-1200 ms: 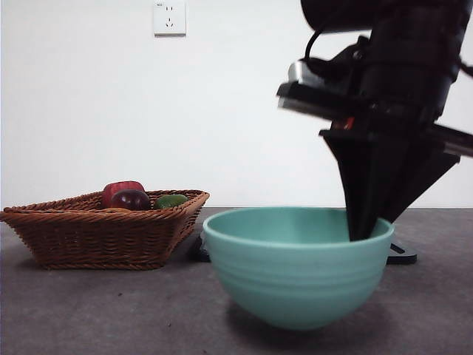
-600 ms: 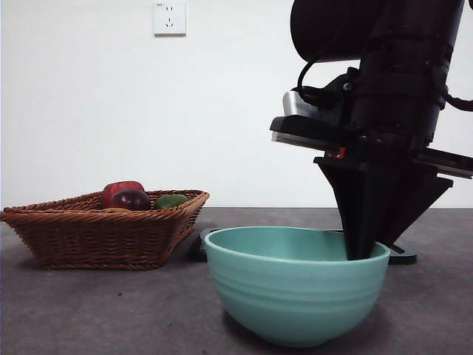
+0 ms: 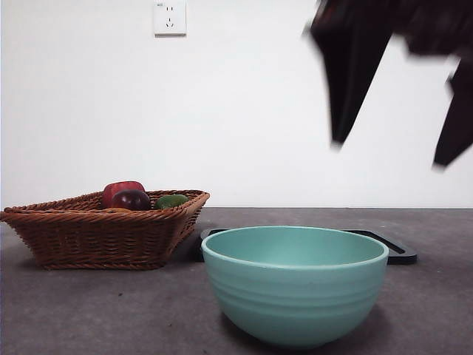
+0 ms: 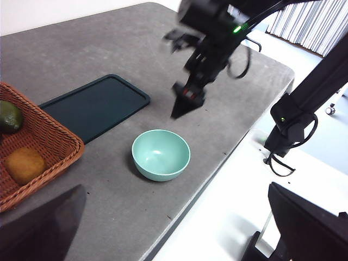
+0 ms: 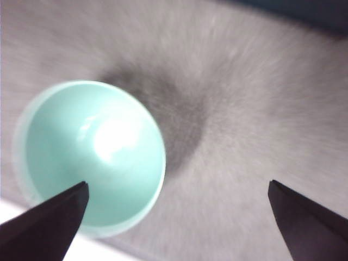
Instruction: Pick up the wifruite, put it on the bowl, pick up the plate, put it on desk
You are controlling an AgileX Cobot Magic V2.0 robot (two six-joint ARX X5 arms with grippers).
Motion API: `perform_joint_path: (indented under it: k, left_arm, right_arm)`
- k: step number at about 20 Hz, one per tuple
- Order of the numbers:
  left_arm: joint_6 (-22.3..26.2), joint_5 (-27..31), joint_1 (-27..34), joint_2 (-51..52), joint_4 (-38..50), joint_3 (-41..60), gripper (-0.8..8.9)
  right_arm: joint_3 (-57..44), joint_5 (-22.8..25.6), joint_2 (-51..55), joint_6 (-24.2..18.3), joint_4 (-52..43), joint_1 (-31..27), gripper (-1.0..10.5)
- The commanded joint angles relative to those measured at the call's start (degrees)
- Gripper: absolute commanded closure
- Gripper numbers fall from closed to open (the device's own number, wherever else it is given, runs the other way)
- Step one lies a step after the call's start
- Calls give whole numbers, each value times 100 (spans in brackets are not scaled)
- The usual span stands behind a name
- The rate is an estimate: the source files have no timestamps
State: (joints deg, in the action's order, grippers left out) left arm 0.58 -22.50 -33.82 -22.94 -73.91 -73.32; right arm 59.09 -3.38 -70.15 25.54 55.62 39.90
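Observation:
The teal bowl (image 3: pixel 295 285) stands empty on the grey desk (image 3: pixel 111 310), also seen as bowl (image 4: pixel 161 154) and bowl (image 5: pixel 92 157). Above it and to the right hangs my right gripper (image 3: pixel 388 151), blurred, open and holding nothing; the left wrist view shows this right gripper (image 4: pixel 182 109) just beyond the bowl. The orange-brown wifruite (image 4: pixel 24 165) lies in the wicker basket (image 4: pixel 49 147); the front view hides it. My left gripper (image 4: pixel 176 186) is open, high above the desk's edge. The plate is the teal bowl.
The basket (image 3: pixel 103 233) at left holds a dark red-purple fruit (image 3: pixel 131 199) and a green fruit (image 3: pixel 171 200). A flat dark tray (image 4: pixel 95 106) lies behind the bowl. The desk's edge (image 4: pixel 217 163) runs close to the bowl.
The right gripper set the bowl down on the desk, let go of its rim and rose well above it. The basket and tray stayed put.

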Motion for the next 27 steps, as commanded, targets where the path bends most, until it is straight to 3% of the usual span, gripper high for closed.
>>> perform_joint_path:
  k: [1, 13, 18, 27]
  left_arm:
    - [42, -26, -37, -7, 66, -66, 165]
    - [-131, -26, -37, -7, 68, -66, 165]
    - [-127, -26, -37, -7, 74, -66, 165]
    - [-129, -26, -37, -7, 66, -66, 167]
  right_arm:
    - [151, 26, 660, -70, 313, 85, 361]
    - [153, 46, 4577, -103, 999, 83, 361]
    - [153, 46, 5112, -262, 1259, 83, 361]
    - [153, 42, 5130, -262, 1252, 83, 361]
